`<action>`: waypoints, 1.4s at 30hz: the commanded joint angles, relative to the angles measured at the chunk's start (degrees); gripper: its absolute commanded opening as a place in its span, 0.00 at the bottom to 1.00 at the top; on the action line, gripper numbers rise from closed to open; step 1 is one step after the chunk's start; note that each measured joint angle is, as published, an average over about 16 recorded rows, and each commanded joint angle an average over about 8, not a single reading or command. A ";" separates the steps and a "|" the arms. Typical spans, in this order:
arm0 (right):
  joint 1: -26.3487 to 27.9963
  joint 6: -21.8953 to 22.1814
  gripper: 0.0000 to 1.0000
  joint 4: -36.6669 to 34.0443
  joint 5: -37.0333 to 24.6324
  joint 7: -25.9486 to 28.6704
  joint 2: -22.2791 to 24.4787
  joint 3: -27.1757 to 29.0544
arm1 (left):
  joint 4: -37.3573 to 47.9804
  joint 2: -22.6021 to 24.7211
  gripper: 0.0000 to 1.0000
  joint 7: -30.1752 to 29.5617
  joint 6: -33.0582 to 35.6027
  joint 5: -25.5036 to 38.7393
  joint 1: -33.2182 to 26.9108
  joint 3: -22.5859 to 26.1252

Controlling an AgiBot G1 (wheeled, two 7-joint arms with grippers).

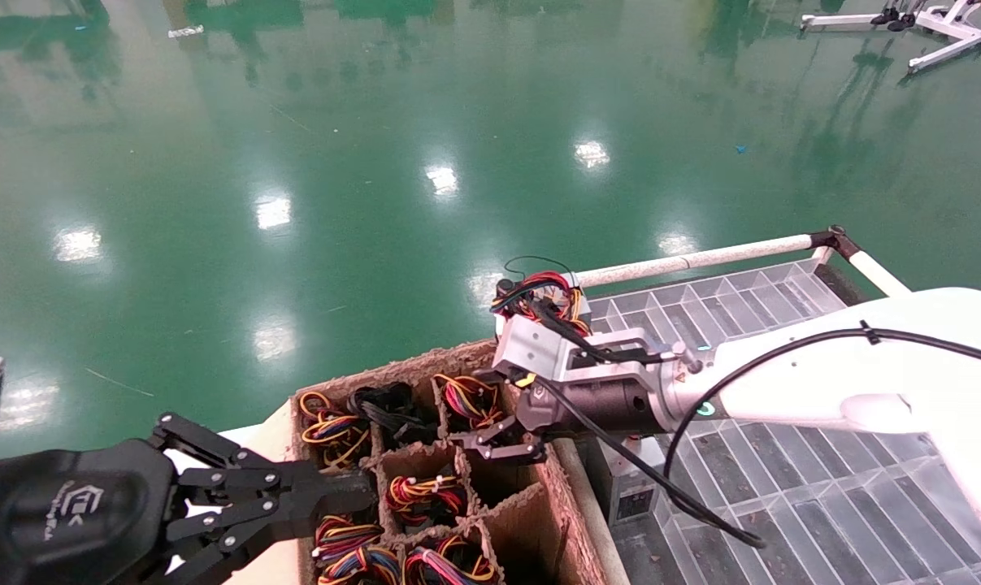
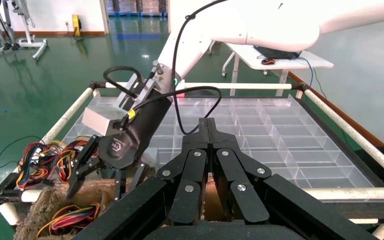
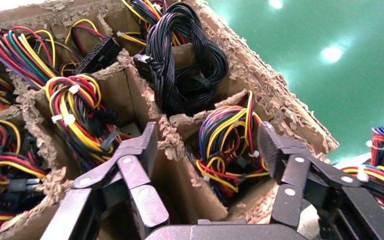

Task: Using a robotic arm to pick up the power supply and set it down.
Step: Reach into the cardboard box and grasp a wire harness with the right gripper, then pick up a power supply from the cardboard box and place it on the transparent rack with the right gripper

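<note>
We read the right gripper (image 1: pixel 502 443) as the working one: it hangs over the cardboard crate (image 1: pixel 563 496) of divided cells, fingers spread wide and empty. In the right wrist view the two fingertips (image 3: pixel 147 142) straddle one cell, and between them sits a tied wire bundle (image 3: pixel 227 150) of red, yellow, orange and purple strands. We take this for the power supply's harness. Its grey casing is not visible, presumably sunk below the wires, so we cannot confirm it. Just beyond the bundle, a black cable coil (image 3: pixel 180 60) fills the neighbouring cell.

The wide spread looks chosen so both fingers clear the cardboard partitions during descent. The partitions are ragged and soft; a finger could catch one.

The left gripper (image 1: pixel 352 491) rests at the crate's near-left edge, fingers pressed together with nothing between them, possibly steadying the crate. Beyond the right gripper lies a clear compartment tray (image 1: pixel 823 487), the likely set-down place.
</note>
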 commanded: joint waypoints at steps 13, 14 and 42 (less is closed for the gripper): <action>1.64 0.60 0.00 -6.24 -0.24 -3.40 -1.99 -0.06 | 0.00 0.00 0.86 0.00 0.00 0.00 0.00 0.00; 1.71 0.57 0.00 -6.55 -0.24 -3.56 -2.03 -0.06 | 0.00 0.00 0.93 0.00 0.00 0.00 0.00 0.01; 3.25 -3.15 0.00 -4.90 5.45 -2.87 1.26 3.62 | 0.00 -0.01 1.00 0.01 -0.01 -0.01 0.00 0.01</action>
